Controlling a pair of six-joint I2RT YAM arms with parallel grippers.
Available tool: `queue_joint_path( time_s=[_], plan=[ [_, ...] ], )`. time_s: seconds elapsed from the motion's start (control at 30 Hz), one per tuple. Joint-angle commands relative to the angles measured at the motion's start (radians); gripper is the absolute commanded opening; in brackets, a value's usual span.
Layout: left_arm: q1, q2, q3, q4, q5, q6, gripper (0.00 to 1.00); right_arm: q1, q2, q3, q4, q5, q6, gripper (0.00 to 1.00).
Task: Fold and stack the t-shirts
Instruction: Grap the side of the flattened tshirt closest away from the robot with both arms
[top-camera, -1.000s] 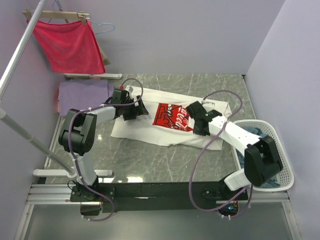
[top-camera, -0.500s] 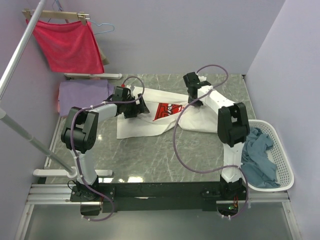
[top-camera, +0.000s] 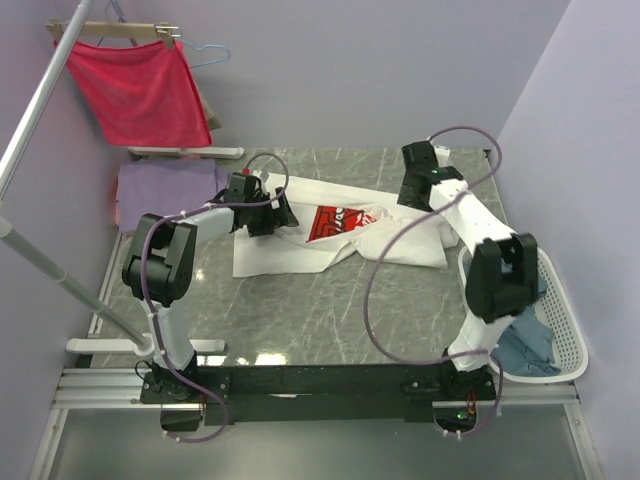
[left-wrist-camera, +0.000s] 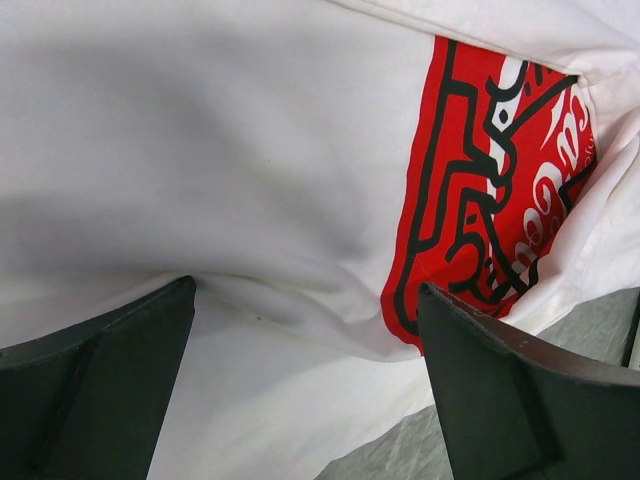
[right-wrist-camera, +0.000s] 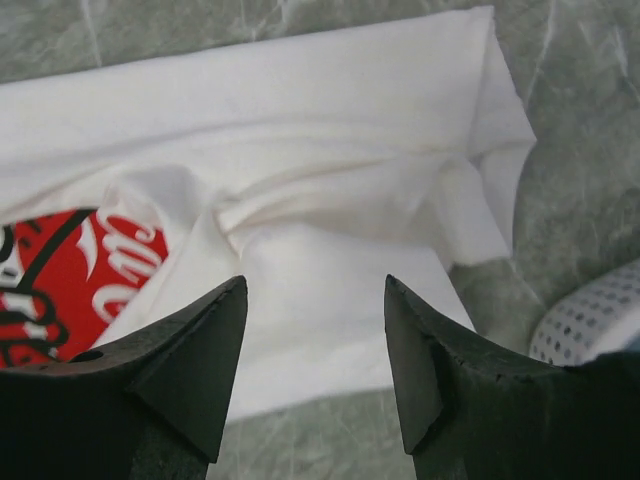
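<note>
While left claw (left-wrist-camera: 305, 300) and right claw (right-wrist-camera: 315, 290) stand open, empty, above the white tee (top-camera: 290, 255), we judge it half-folded; lavender tee (top-camera: 165, 185) looks done; blue tee (top-camera: 525, 345) waits in basket (top-camera: 565, 320).

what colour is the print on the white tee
Red with white lettering and black lines; print shows best in left wrist view.

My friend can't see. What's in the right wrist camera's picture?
A rumpled white t-shirt with a red print lies on a grey marble table. The right gripper hangs open over it, holding nothing. A white basket pokes in at lower right.
</note>
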Motion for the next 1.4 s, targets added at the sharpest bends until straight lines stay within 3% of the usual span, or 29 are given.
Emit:
queue_joint_path(
  time_s=[0.0, 0.23, 0.43, 0.7, 1.0, 1.2, 1.27, 1.3, 1.37],
  plan=[
    [-0.003, 0.005, -0.006, -0.027, -0.011, 0.009, 0.99, 0.023, -0.204, -0.136, -0.045, -0.048, 0.022, 0.64],
    [-0.003, -0.01, -0.035, -0.005, 0.0, 0.004, 0.99, 0.05, -0.367, -0.452, -0.025, -0.001, 0.11, 0.64],
    [-0.003, -0.001, -0.04, 0.002, 0.009, 0.001, 0.99, 0.057, -0.374, -0.554, 0.032, -0.053, 0.102, 0.64],
    [-0.003, -0.003, -0.052, 0.007, -0.003, 0.001, 1.0, 0.057, -0.294, -0.586, 0.133, -0.059, 0.11, 0.64],
    [-0.003, 0.002, -0.054, 0.002, -0.012, 0.001, 1.0, 0.061, -0.182, -0.512, 0.155, -0.022, 0.099, 0.64],
    [-0.003, 0.005, -0.052, -0.002, -0.021, 0.004, 0.99, 0.061, -0.15, -0.517, 0.213, -0.007, 0.088, 0.61],
    [-0.003, 0.013, -0.051, -0.002, -0.02, 0.003, 0.99, 0.06, -0.144, -0.511, 0.221, -0.004, 0.081, 0.53],
    [-0.003, 0.014, -0.049, -0.002, -0.018, 0.004, 0.99, 0.061, -0.142, -0.502, 0.221, -0.004, 0.076, 0.38],
    [-0.003, 0.017, -0.048, -0.004, -0.02, 0.004, 0.99, 0.061, -0.133, -0.492, 0.219, -0.002, 0.071, 0.19]
  ],
)
